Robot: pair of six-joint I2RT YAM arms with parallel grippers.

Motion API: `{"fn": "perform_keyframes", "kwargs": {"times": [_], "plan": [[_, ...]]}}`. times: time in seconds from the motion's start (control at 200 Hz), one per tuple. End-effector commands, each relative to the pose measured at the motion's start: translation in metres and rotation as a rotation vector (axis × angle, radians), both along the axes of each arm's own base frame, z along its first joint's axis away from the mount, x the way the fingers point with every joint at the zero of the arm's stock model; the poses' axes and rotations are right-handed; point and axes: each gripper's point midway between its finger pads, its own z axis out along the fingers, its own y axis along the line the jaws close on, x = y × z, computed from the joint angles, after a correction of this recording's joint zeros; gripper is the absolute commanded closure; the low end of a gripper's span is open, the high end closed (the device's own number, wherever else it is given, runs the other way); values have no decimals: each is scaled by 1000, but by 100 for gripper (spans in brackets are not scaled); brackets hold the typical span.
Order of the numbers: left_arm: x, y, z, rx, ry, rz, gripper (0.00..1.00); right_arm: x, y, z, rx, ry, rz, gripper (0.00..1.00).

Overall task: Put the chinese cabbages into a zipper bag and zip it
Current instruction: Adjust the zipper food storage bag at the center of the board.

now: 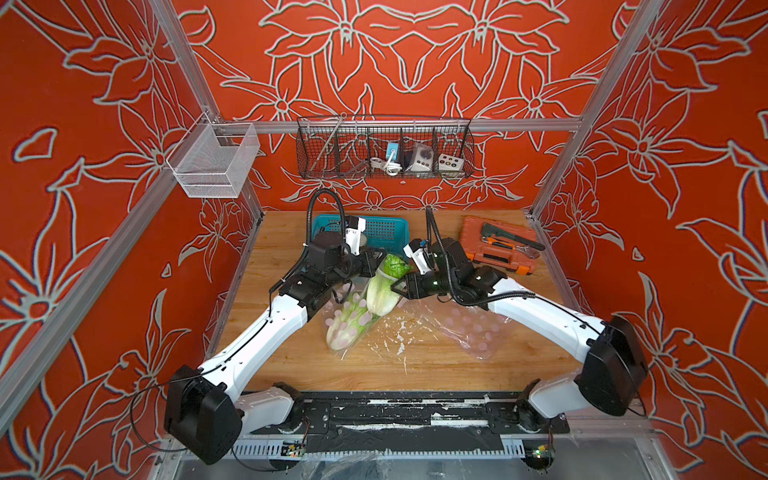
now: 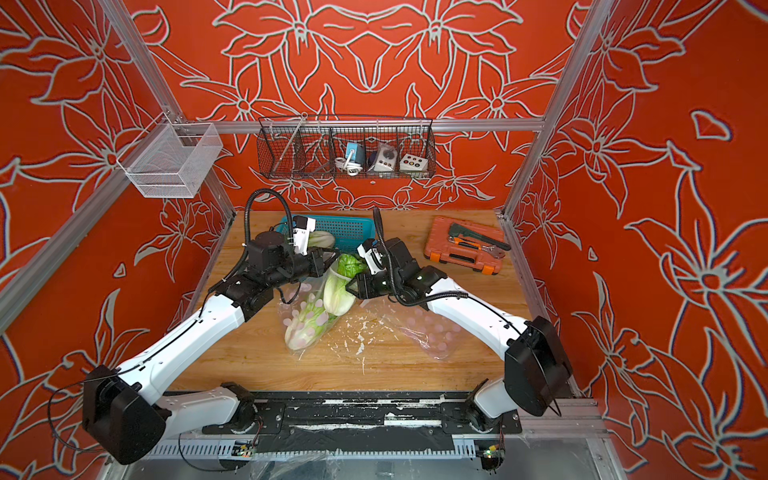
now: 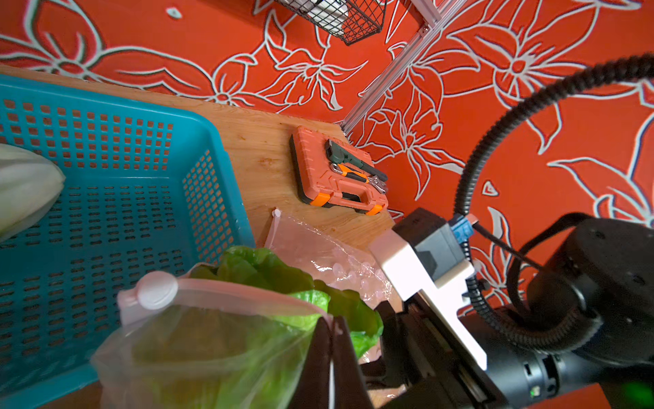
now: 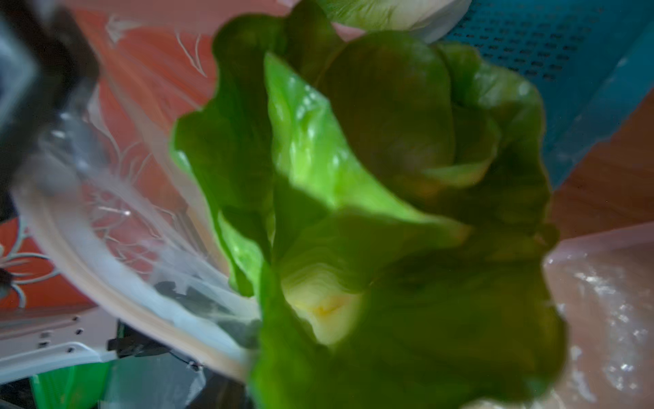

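A clear zipper bag (image 1: 353, 320) with pink dots lies slanted on the table, one chinese cabbage (image 1: 343, 330) inside it. My left gripper (image 3: 332, 327) is shut on the bag's pink rim and holds the mouth up; the white slider (image 3: 157, 290) sits at the rim's other end. A second cabbage (image 1: 384, 291) stands tilted in the mouth, green top (image 3: 269, 272) sticking out. My right gripper (image 1: 400, 287) is against that cabbage's side. Leaves (image 4: 354, 177) fill the right wrist view and hide its jaws. A third cabbage (image 2: 322, 239) lies in the teal basket (image 1: 386, 228).
A second clear dotted bag (image 1: 469, 328) lies flat under my right arm. An orange tool case (image 1: 498, 249) with tools on it sits at the back right. A black wire basket (image 1: 384, 149) and a white mesh basket (image 1: 214, 162) hang above the table.
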Motion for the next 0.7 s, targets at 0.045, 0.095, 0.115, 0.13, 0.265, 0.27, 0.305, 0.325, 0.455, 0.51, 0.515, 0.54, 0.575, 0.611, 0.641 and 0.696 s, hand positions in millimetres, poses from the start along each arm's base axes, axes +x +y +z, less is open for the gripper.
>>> {"fn": "perform_keyframes", "kwargs": {"times": [0.045,0.095,0.115,0.13,0.265,0.27,0.305,0.325,0.455,0.51,0.515,0.54,0.575,0.611,0.641,0.696], "plan": [[-1,-5,15,-15,-52,-23,100,4,14,27,91,-27,12,74],[-2,-5,15,-15,-55,-25,100,4,12,28,80,-34,13,79],[-2,-5,15,-13,-55,-27,100,3,11,28,75,-39,15,80],[-2,-6,16,-15,-56,-28,100,3,11,28,72,-43,15,81],[-6,-9,21,-25,-65,-54,100,3,6,30,38,-74,24,87],[-6,-9,21,-25,-65,-55,100,4,5,30,37,-77,24,88],[-7,-9,26,-20,-77,-65,100,4,4,31,18,-94,30,90],[-8,-9,29,-16,-86,-70,100,5,2,33,5,-110,35,92],[-5,19,55,-38,-128,-36,65,5,-7,50,-101,-248,117,95],[-1,41,69,-77,-153,9,52,7,-19,49,-192,-293,133,97],[-1,43,70,-79,-156,14,51,8,-21,48,-201,-295,131,97],[1,53,74,-96,-165,37,44,9,-27,44,-239,-304,129,98],[4,63,78,-108,-178,65,37,11,-35,37,-268,-310,128,99],[7,69,77,-102,-183,85,34,14,-39,28,-274,-314,131,99],[11,71,72,-86,-181,92,33,19,-41,21,-272,-328,134,100],[20,71,57,-60,-155,95,33,33,-45,2,-303,-363,135,100]]}}
